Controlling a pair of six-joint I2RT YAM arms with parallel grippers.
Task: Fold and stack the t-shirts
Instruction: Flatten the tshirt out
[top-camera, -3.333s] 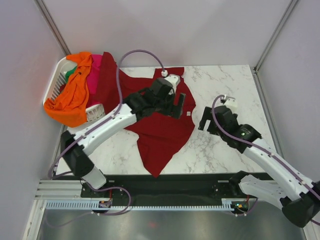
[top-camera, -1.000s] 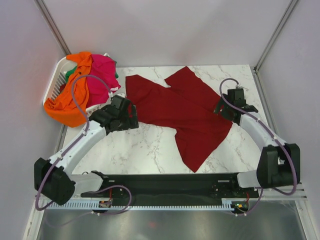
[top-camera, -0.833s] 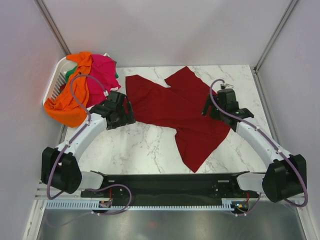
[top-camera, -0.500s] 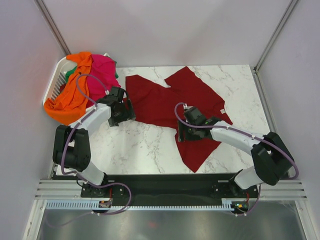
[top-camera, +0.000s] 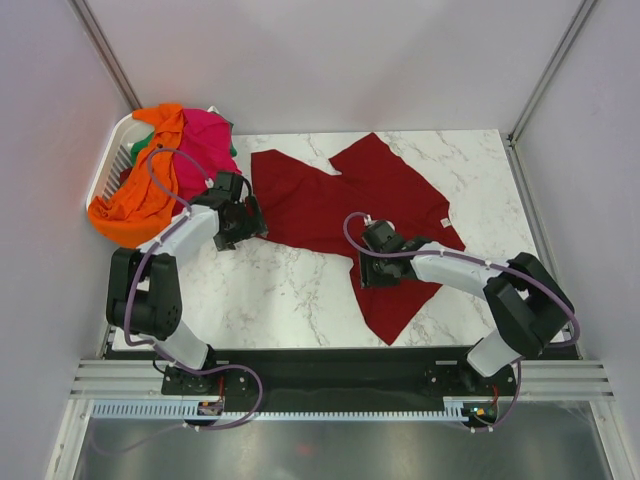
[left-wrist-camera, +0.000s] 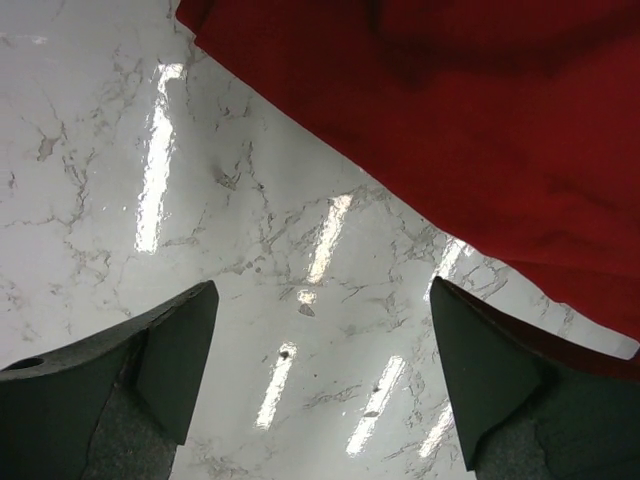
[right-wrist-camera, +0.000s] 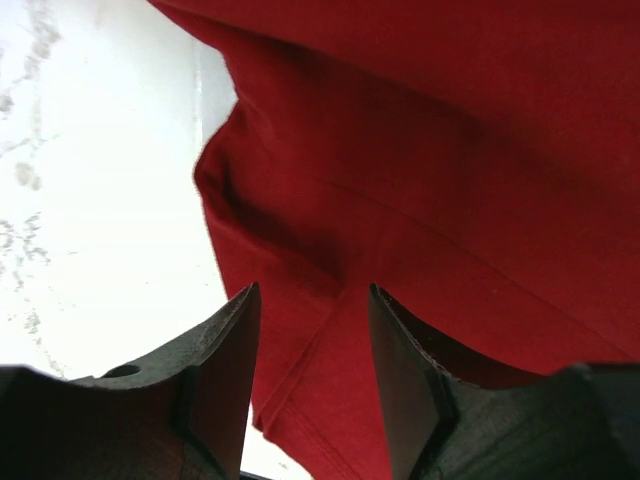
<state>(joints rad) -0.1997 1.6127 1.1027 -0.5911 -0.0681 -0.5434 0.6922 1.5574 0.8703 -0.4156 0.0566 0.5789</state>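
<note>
A dark red t-shirt (top-camera: 320, 200) lies spread on the marble table (top-camera: 280, 290), its small white neck label (top-camera: 443, 222) at the right. My right gripper (top-camera: 370, 274) is low over the shirt's lower left part. In the right wrist view the gripper (right-wrist-camera: 310, 370) has its jaws narrowed but apart, with red cloth (right-wrist-camera: 420, 170) and a hem seam lying between them. My left gripper (top-camera: 252, 222) sits just off the shirt's left edge. In the left wrist view it (left-wrist-camera: 325, 380) is wide open over bare marble, with the shirt (left-wrist-camera: 450, 120) ahead.
A white slatted basket (top-camera: 112, 150) stands at the back left corner. An orange shirt (top-camera: 135, 200) drapes over its rim, beside a hot pink shirt (top-camera: 205, 140) and a bit of a green shirt (top-camera: 140, 148). Walls close in the table's back and sides.
My right arm swung from the shirt's right edge across to its lower left part, and its jaws narrowed. The left gripper swung left and down from over the shirt to just off its left edge.
</note>
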